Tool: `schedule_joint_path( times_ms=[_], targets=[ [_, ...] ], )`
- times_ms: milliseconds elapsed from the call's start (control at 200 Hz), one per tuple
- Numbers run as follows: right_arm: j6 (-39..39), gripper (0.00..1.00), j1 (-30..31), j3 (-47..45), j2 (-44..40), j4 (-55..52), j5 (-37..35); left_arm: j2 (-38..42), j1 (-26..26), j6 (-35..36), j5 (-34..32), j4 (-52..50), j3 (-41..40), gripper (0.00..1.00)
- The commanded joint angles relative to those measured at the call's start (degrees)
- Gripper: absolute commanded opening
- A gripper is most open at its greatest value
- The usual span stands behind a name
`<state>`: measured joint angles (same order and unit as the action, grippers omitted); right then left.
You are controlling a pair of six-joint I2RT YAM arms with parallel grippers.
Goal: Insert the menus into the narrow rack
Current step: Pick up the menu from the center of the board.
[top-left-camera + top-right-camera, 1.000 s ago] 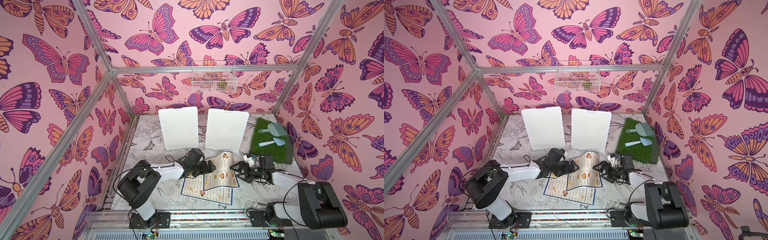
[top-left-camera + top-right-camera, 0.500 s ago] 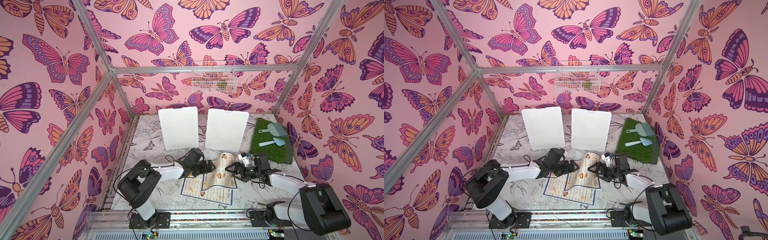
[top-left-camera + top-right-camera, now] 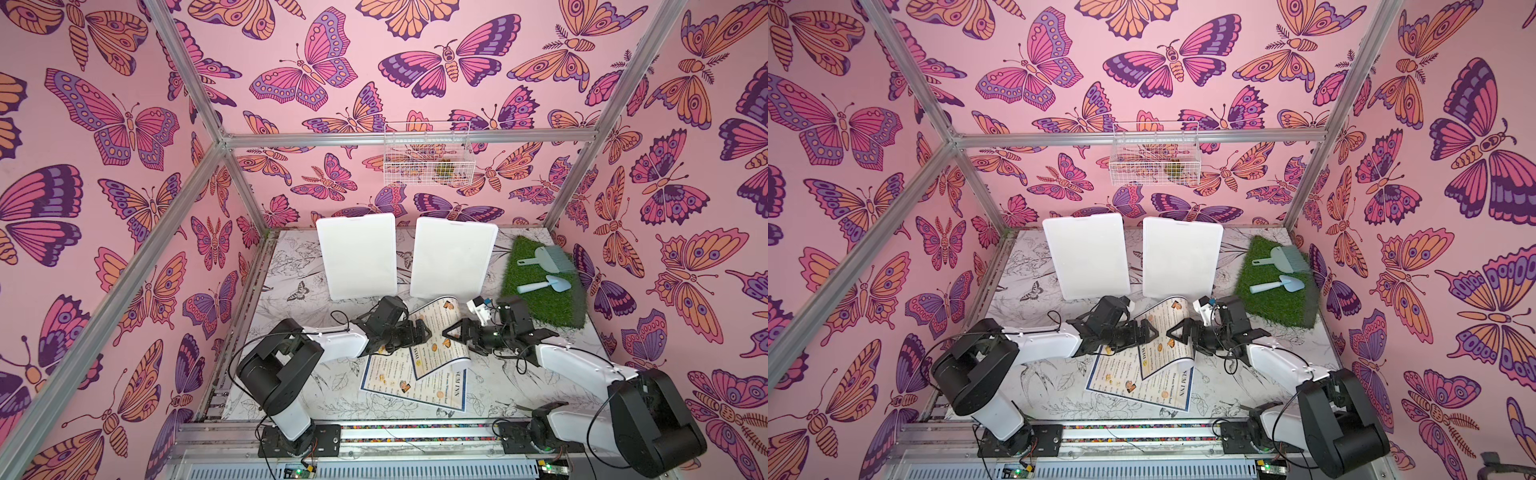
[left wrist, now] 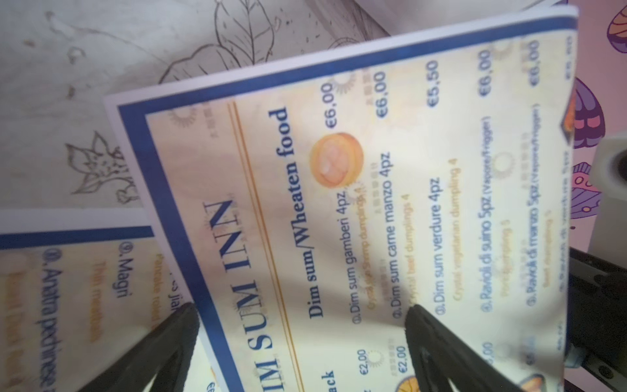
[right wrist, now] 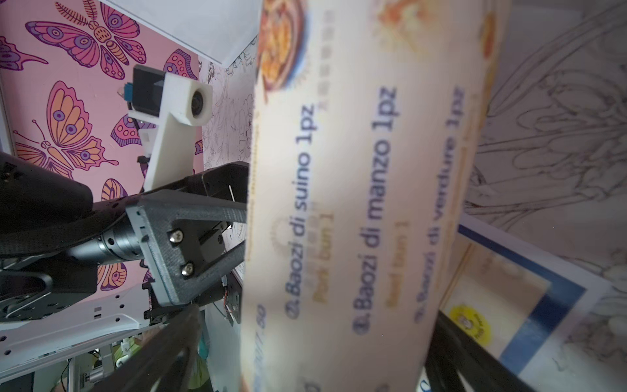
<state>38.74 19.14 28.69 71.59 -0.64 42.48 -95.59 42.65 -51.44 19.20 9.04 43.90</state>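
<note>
The right gripper point(image 3: 451, 333) has slid left to the curled menu point(image 3: 438, 316), and its wide-open jaws straddle that sheet's right edge. Nearest, the flat menu point(image 3: 415, 386) lies left-to-right with its heading at the right. Both arms reach low and inward. The left gripper point(image 3: 424, 332), also gaping, straddles the curled menu's left edge. That menu runs near-to-far, its far end lifted toward upright white boards point(image 3: 357, 255). Beyond hangs the wire rack point(image 3: 426, 153).

Hidden from you
Curled menu point(image 5: 356, 203) is blurred in your right wrist view and covers part of the flat menu point(image 3: 390, 374); wire rack point(image 3: 426, 164) contents too small.
</note>
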Motion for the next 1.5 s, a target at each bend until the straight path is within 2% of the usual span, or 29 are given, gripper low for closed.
schedule_joint_path(
  times_ms=[0,215,556,1122,1392,1497],
  targets=[
    [-2.1,0.99,0.6,2.5,1.0,-4.4,-3.2,-2.8,-0.4,0.8,-0.4,-3.8,-1.2,0.97],
    [-3.5,1.0,0.6,3.6,5.2,-5.1,-3.1,-2.7,-0.4,1.0,-1.0,-3.3,-1.5,0.97],
    [-0.1,0.86,1.0,1.8,7.7,1.1,-1.7,-2.7,-0.4,1.3,-0.7,-2.2,-1.5,0.96],
    [11.8,0.64,0.6,-4.4,11.4,19.5,1.0,1.2,-2.1,1.9,-2.5,-0.8,-2.4,0.96],
    [16.5,0.61,0.3,-5.7,13.0,26.4,2.2,7.6,-6.0,1.3,-2.5,-0.8,-6.2,0.96],
    [19.8,0.61,0.2,-6.6,13.9,32.1,3.3,10.0,-7.7,1.2,-1.3,-0.9,-7.9,0.96]
  ],
)
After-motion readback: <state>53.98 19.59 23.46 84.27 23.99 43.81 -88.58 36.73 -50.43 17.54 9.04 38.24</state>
